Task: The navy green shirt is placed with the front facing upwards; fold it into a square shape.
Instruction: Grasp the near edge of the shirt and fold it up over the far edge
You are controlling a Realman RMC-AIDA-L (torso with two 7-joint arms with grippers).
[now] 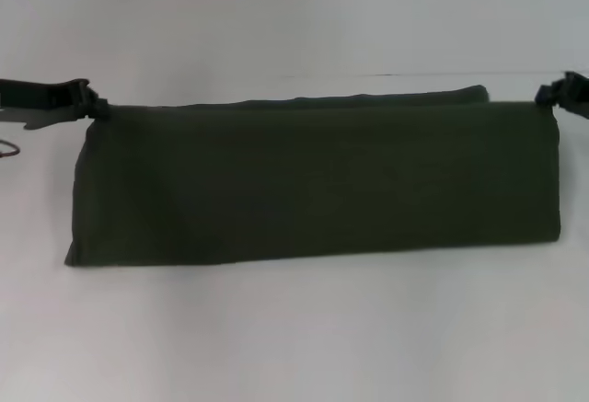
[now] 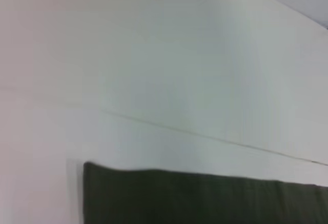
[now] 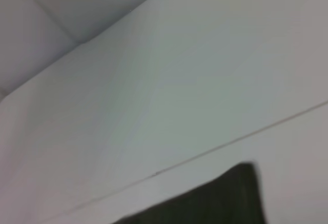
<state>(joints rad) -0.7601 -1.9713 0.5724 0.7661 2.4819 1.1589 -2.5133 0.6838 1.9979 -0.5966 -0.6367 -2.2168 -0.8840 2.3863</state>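
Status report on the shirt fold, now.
Left claw and right claw at the top corners of the navy green shirt, one each end. Shirt folded into a long band, not yet square. White table: nothing in the way.

White table (image 1: 294,347), folded navy green shirt (image 1: 313,186) on top

The navy green shirt (image 1: 313,186) reads as a plain dark olive green across its whole visible surface, with no lettering or print showing. The tabletop (image 1: 294,328) beneath it is a plain pale white-grey, crossed by one thin darker seam line in the upper right of the frame. The left claw (image 1: 92,100) and the right claw (image 1: 552,94), at the shirt's upper corners, are black.
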